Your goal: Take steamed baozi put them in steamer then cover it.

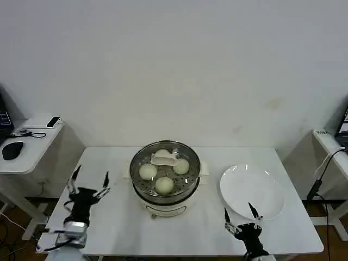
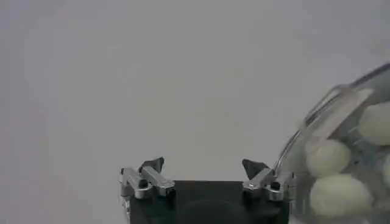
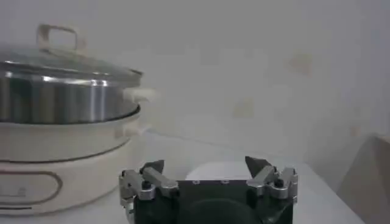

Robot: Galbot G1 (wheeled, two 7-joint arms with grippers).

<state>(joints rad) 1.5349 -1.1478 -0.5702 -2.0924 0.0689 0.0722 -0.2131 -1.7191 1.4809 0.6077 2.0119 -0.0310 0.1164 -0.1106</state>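
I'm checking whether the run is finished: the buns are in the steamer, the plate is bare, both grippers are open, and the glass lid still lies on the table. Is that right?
Not quite: the cover is not on the table; it already sits on the steamer, over the steamed baozi, as the head view shows. The plate is bare, and the left gripper and right gripper are open.

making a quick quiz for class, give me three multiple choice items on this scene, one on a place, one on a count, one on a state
1. Where is the plate?
A. right of the steamer
B. left of it
C. on top of it

2. How many baozi show through the cover?
A. one
B. four
C. seven

3. How are the left gripper and right gripper?
A. both holding baozi
B. one on the cover
C. both open, holding nothing

Answers: 1 A, it lies by the right gripper. 2 B, four buns under the glass. 3 C, fingers spread apart.
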